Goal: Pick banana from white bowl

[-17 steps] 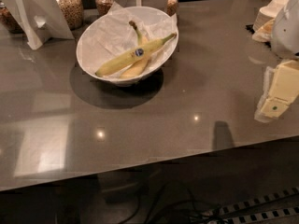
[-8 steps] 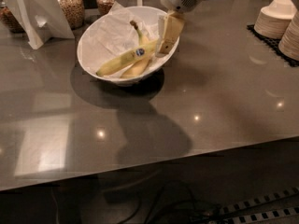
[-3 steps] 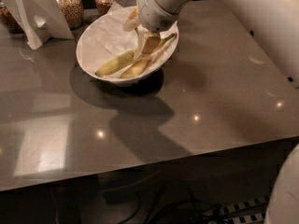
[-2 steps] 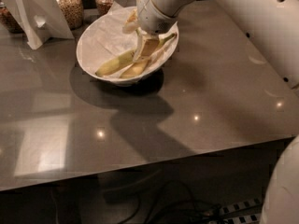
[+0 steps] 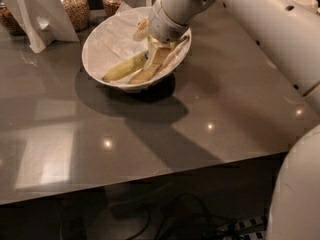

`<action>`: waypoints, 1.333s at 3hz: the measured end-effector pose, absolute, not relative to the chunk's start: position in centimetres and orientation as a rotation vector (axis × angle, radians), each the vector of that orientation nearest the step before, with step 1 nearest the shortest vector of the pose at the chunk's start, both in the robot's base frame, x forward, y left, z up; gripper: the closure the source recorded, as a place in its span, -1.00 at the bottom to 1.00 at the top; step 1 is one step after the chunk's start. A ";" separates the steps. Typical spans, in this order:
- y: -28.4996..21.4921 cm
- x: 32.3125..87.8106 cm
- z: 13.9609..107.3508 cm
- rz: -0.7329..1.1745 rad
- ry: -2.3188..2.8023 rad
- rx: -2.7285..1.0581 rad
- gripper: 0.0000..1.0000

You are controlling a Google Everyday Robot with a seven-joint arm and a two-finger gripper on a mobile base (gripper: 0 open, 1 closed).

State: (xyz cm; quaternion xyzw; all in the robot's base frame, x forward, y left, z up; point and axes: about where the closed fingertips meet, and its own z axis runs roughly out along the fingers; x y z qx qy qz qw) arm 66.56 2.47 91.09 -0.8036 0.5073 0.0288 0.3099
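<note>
On the grey table (image 5: 150,129), the white bowl (image 5: 100,49) holds the banana (image 5: 125,67). The gripper (image 5: 156,54), beside the bowl earlier, now reaches inside onto the banana; grip unclear.

The gripper (image 5: 154,54) reaches down into the white bowl (image 5: 100,44), over the banana (image 5: 125,67). Far left, a white stand (image 5: 42,14) and jars (image 5: 75,6) crowd the bowl's far side. The grey table (image 5: 150,134) lies open near and right.
</note>
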 end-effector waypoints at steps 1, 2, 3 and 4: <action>2.3 67.4 90.0 0.078 1.344 -2.129 -0.16; 2.4 68.1 89.2 0.083 1.351 -2.132 -0.06; 2.9 68.7 88.6 0.095 1.350 -2.136 0.04; 3.6 68.8 88.1 0.111 1.340 -2.152 0.14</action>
